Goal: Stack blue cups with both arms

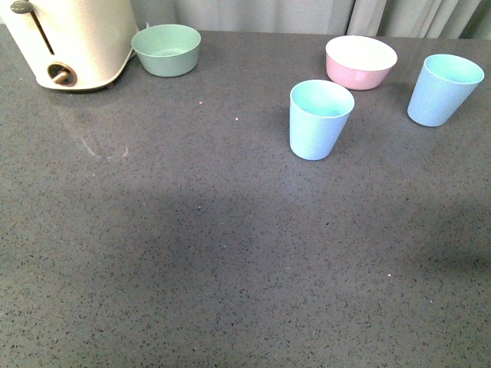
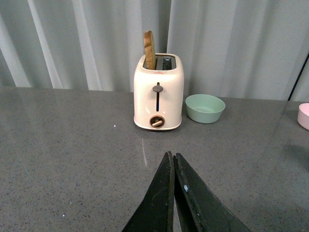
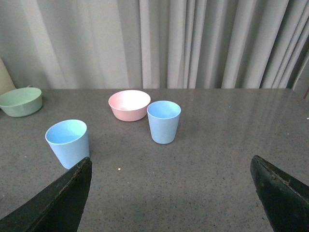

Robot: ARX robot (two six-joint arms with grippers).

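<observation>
Left jaws pressed together, right jaws spread wide; blue cups (image 1: 320,120) (image 1: 445,90) upright, apart, pink bowl (image 1: 360,63) near.

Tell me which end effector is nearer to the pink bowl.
Right, most likely. The right end effector faces the pink bowl straight ahead; the left end effector points at the toaster, with the bowl barely inside its camera's view, well off to the side.

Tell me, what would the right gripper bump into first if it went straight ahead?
Probably the blue cup next to the pink bowl. It stands straight ahead of the open right gripper, with bare table before it. Height is unclear, so it might pass over.
</observation>
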